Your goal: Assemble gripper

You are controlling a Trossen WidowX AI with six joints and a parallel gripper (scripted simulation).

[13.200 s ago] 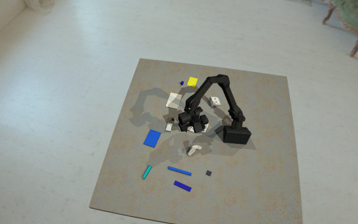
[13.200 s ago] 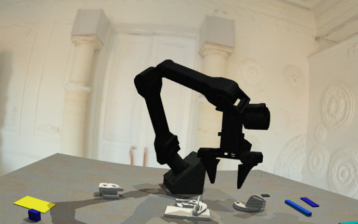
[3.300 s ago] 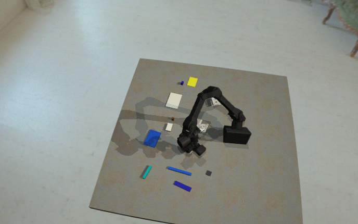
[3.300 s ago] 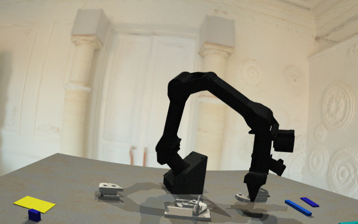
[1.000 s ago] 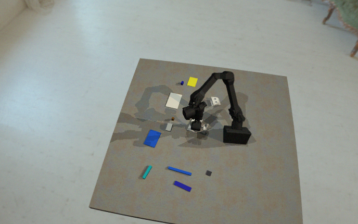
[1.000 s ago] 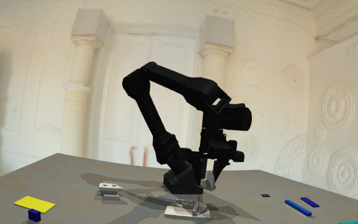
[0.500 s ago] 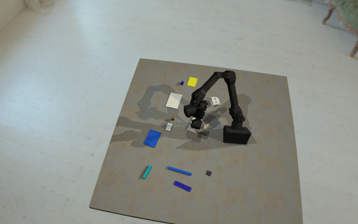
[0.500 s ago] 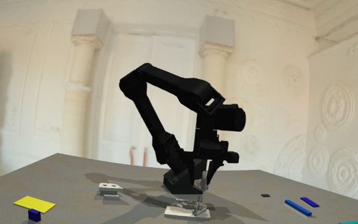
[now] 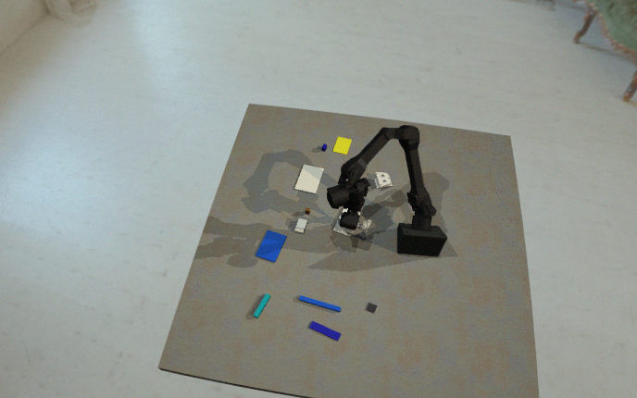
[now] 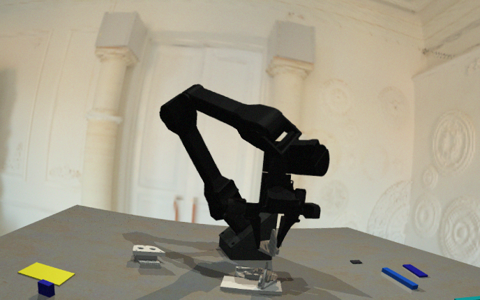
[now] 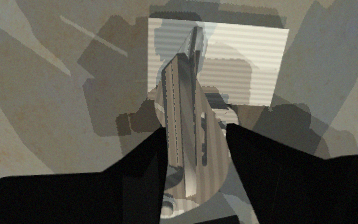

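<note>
My gripper (image 10: 268, 247) (image 11: 196, 132) is shut on a grey-white jaw (image 10: 273, 243) (image 11: 212, 145), held on edge between the fingertips above the gripper base. In the top view the hand hides the fingertips. The gripper base (image 10: 229, 285) (image 11: 270, 50) (image 9: 339, 227) is a white block flat on the table, below the hand. The other jaw (image 10: 269, 279) (image 9: 366, 225) is at the base; whether it sits on a pin and how its teeth stand cannot be told. The white housing plate (image 9: 383, 180) (image 10: 148, 250), with two holes, lies apart from the base, holes up.
Around the base on the table (image 9: 422, 328) are a white plate (image 9: 308, 179), a small white block (image 9: 301, 225), a brown cube (image 9: 307, 211) and a blue plate (image 9: 271, 245). Farther off are a yellow plate (image 9: 342, 145) (image 10: 45, 273), a dark blue cube (image 9: 324, 147) and several bars.
</note>
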